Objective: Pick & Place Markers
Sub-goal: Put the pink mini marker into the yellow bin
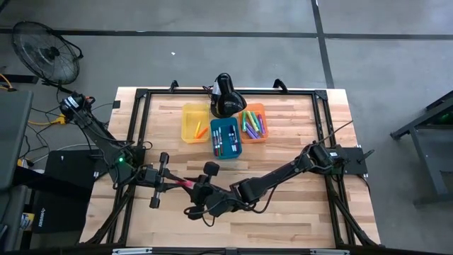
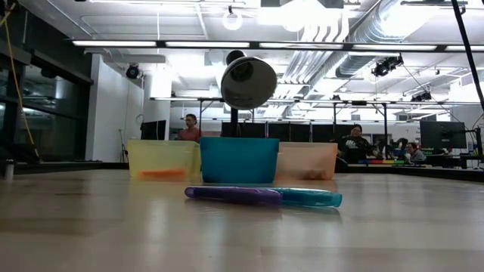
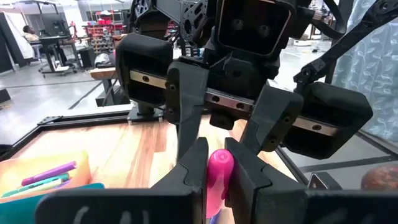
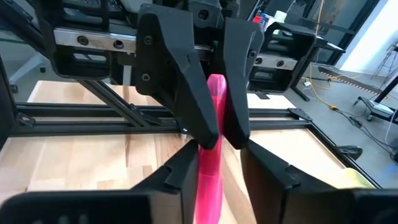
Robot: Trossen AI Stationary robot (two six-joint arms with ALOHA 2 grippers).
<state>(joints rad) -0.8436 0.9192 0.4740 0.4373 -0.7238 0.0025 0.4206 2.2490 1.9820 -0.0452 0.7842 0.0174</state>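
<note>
A: Where is the pink plastic marker (image 4: pixel 213 124)?

B: In mid-air over the near part of the wooden counter (image 1: pixel 297 120), between the two arms. The left gripper (image 4: pixel 214 134) pinches one end of it, its fingers pressed against the barrel.

A: And the right gripper (image 3: pixel 214 165)?

B: Its fingers flank the other end, but they are opening to let go.

A: Other markers?

B: A purple marker (image 2: pixel 233 194) and a teal marker (image 2: pixel 310 198) lie end to end on the counter, before the teal rectangular bin (image 2: pixel 239 159). More lie in the yellow bin (image 1: pixel 195 122) and orange bin (image 1: pixel 255 122).
</note>
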